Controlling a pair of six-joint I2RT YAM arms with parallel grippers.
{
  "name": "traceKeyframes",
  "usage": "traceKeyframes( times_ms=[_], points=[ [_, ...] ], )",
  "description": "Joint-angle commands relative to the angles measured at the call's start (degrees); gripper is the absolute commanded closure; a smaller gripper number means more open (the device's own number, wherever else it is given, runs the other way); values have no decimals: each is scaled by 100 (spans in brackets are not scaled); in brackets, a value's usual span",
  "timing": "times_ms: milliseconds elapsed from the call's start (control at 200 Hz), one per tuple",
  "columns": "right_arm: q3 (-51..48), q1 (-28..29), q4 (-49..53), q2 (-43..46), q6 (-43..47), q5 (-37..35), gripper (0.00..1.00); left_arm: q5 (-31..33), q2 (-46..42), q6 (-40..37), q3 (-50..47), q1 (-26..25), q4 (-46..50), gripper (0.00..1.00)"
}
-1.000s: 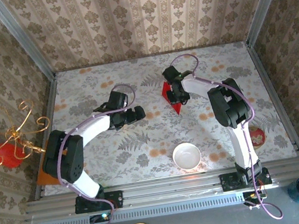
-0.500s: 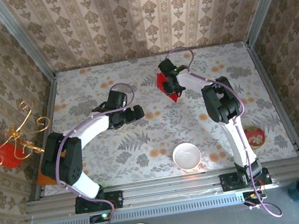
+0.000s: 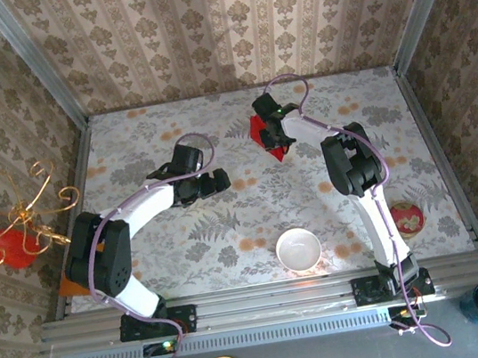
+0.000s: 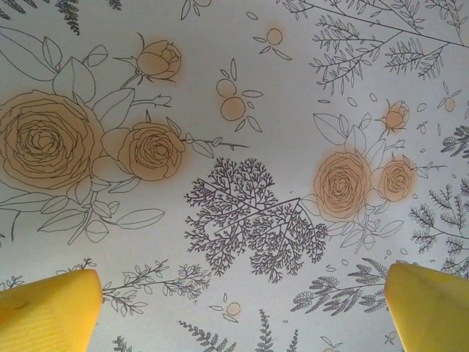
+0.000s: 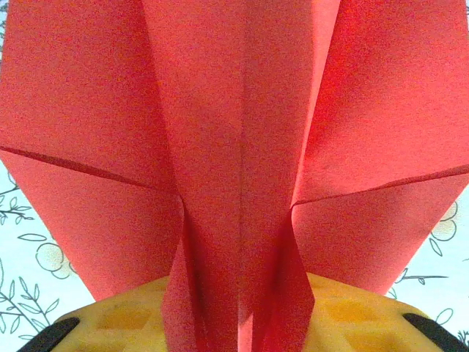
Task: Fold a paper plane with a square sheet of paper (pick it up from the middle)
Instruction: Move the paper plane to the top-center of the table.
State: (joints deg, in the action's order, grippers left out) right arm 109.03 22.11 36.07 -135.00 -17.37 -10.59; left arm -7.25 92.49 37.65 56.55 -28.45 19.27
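Note:
The paper plane [image 3: 258, 128] is bright red paper folded into a pointed shape with a centre crease, at the far middle of the floral table. In the right wrist view the paper plane [image 5: 242, 110] spreads out in folded wings, and its narrow keel runs down between the yellow fingers [image 5: 110, 323]. My right gripper [image 3: 274, 134] [image 5: 238, 334] is part open around that keel, with the fingers on both sides of it. My left gripper [image 3: 221, 180] [image 4: 242, 315] hangs open over bare cloth to the left of the plane, its yellow fingertips [image 4: 51, 312] wide apart and nothing between them.
A white bowl [image 3: 298, 248] stands near the front edge in the middle. A red round item [image 3: 410, 218] lies at the front right. An orange-brown board [image 3: 68, 283] sits at the front left corner, beside a red and gold wire ornament [image 3: 20, 221]. Patterned walls enclose the table.
My right gripper has carried the red paper toward the far side of the table and a little left. The left arm has barely moved.

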Motion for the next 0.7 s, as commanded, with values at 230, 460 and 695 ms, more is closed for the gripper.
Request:
traceKeyframes(
  times_ms=[230,460,695],
  points=[
    [229,-93,507,-15,-391,255,58,166,-426,-145,239,23,191,0],
    [282,-86,481,767,-260,440,50,1053,-855,-632,227,40,63,0],
    [-668,-220,15,2212,-217,255,36,2147,-1368,-1314,83,150,-142,0]
  ],
)
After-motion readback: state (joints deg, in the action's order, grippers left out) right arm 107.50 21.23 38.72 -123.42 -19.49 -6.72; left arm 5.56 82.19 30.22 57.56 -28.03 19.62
